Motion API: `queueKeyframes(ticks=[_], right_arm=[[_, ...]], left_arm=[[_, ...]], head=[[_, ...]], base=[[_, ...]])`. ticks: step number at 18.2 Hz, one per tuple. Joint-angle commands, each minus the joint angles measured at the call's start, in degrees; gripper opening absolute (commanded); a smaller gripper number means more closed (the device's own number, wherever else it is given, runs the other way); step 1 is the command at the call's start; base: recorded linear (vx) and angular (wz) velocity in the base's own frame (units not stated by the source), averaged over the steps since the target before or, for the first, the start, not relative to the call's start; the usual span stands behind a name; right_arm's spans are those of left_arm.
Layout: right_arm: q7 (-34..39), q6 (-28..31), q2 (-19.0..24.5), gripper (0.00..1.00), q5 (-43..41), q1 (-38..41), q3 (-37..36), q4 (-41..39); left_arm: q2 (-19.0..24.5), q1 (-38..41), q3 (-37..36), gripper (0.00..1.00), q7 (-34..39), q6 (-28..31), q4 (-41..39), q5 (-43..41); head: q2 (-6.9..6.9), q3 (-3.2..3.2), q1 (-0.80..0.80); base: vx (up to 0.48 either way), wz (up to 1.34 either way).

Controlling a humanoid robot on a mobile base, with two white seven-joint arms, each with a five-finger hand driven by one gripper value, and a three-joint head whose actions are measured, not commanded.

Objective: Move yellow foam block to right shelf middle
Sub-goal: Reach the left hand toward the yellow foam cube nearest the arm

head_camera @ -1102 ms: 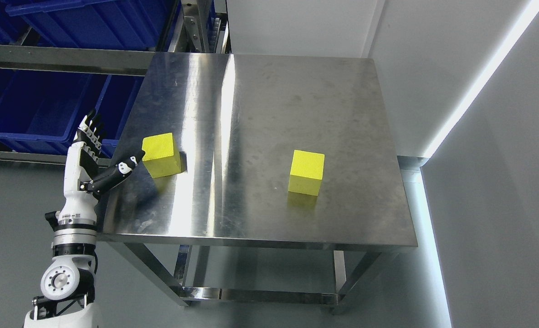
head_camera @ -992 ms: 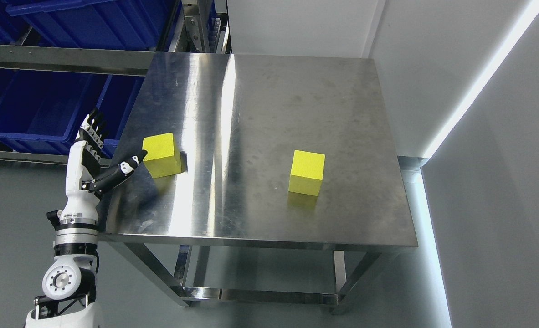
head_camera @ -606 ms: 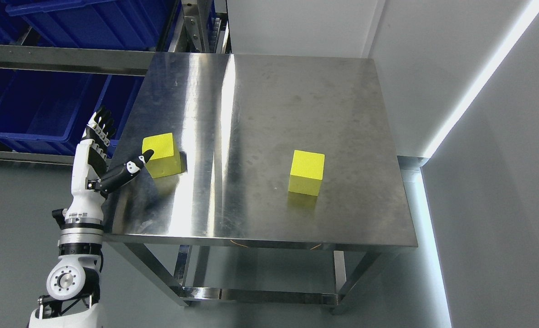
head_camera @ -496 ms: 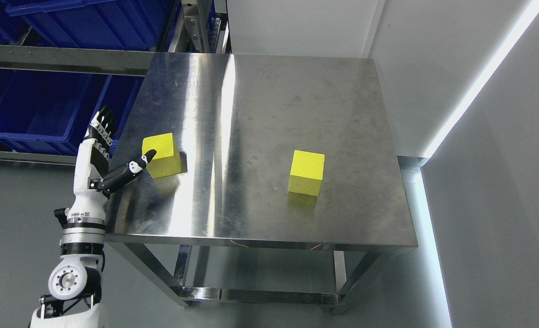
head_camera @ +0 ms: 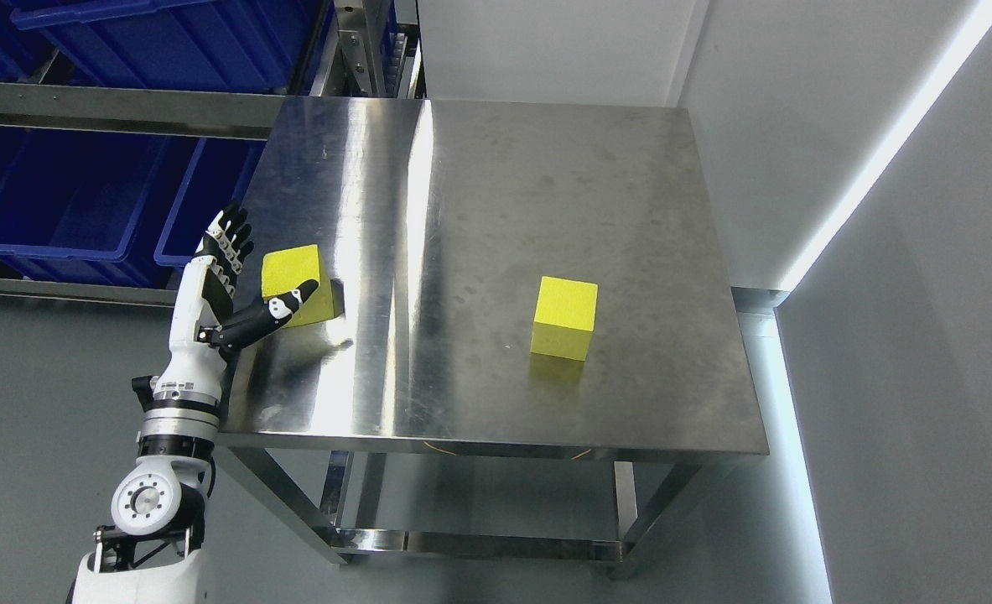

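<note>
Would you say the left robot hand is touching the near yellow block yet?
Cannot tell. In the head view the left robot hand is open, its thumb overlapping the left block, but neither contact nor gap shows.

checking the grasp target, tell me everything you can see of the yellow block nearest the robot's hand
The left block is a bright yellow cube, foam by its matte, finely textured faces, with sharp edges and no visible damage. It sits flat on the steel table near the left edge, turned slightly. The left hand is open beside it: the thumb crosses its lower front face, the fingers point level toward the table's back just left of it. Contact cannot be confirmed.

Storeroom/lab: steel table (head_camera: pixel 496 252), blue bins (head_camera: pixel 68 201).
</note>
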Motion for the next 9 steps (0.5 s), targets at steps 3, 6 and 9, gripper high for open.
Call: queueKeyframes(ticks=[3, 6, 9], right_arm=[[-0.01, -0.03, -1.0, 1.0, 0.18, 0.0, -0.35, -1.0], [-0.01, -0.03, -1.0, 1.0, 0.18, 0.0, -0.44, -1.0], [-0.01, -0.03, -1.0, 1.0, 0.18, 0.0, -0.35, -1.0]], left_arm=[[1.0, -3.53, -2.74, 1.0, -1.56, 0.64, 5.67, 0.35], [1.0, -3.35, -3.45, 1.0, -1.91, 2.99, 7.08, 0.18], [1.0, -3.26, -3.36, 1.0, -1.82, 5.56, 7.17, 0.09]], head=[[0.0, 0.0, 0.0], [0.0, 0.0, 0.0], [0.0, 0.0, 0.0]], base=[[0.0, 0.0], [0.0, 0.0], [0.0, 0.0]])
